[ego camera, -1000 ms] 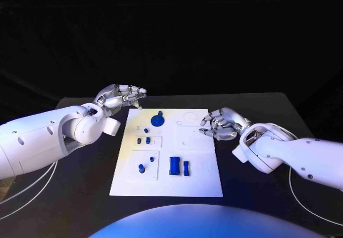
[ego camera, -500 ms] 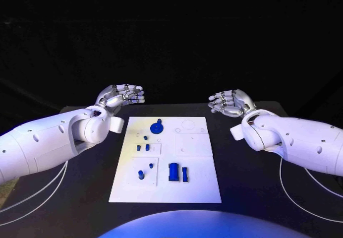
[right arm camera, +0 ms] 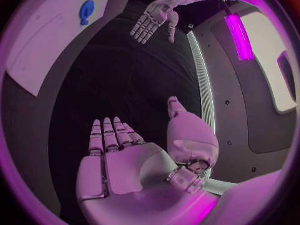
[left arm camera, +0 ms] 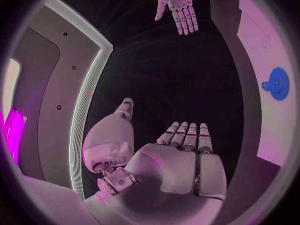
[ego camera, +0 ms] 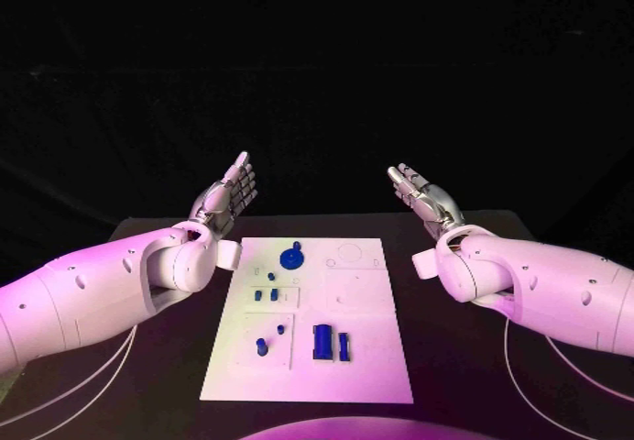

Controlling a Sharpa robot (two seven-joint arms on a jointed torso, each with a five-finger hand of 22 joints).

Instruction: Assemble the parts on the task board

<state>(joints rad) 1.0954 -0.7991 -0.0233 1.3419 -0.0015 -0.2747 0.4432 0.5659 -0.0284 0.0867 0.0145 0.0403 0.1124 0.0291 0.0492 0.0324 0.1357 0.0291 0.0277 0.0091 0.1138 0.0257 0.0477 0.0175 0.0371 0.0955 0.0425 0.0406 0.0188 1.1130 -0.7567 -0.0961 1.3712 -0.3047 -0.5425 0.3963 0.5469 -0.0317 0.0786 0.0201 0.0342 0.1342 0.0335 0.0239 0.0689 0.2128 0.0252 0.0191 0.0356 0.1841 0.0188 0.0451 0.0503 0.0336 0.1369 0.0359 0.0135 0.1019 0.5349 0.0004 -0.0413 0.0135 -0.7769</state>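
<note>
Right hand [right arm camera: 125,160] flat, fingers together; left hand [right arm camera: 150,21] opposite.

black table [ego camera: 158,367], white cables [ego camera: 80,390]

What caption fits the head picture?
Both hands, left and right, raised open beyond the task board and its blue parts.

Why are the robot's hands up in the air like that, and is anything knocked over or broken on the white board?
Nothing looks damaged or spilled. The task board lies flat on the black table, its blue parts lying on it. The odd bit is the pose: the left hand and right hand are raised beyond the board's far end, fingers straight, holding nothing.
</note>
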